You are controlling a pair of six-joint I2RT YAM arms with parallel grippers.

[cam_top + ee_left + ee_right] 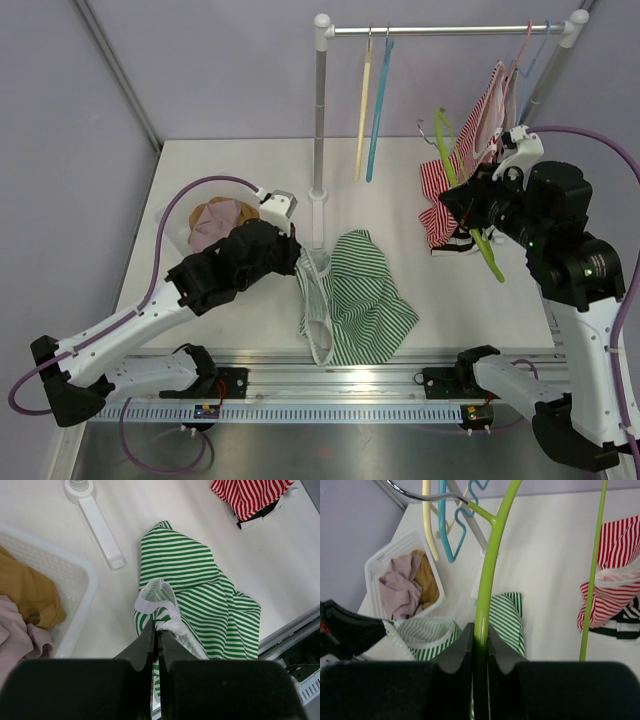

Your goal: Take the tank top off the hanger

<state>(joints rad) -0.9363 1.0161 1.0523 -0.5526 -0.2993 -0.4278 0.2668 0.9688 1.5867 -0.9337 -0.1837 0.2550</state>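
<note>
The green-and-white striped tank top (355, 297) lies partly on the table and is off the hanger. My left gripper (297, 262) is shut on its white-trimmed strap (159, 611), holding that edge up. My right gripper (472, 205) is shut on the lime green hanger (482, 242), which it holds in the air at the right, bare of cloth. In the right wrist view the hanger's arm (487, 575) runs up from between the jaws, and the tank top (507, 617) shows below it.
A white basket (178, 232) with pink and tan clothes sits at the left. A clothes rail (440, 30) on a post (320, 120) carries yellow and blue hangers (372, 100). A red-striped garment (455, 175) hangs at the right, beside my right gripper.
</note>
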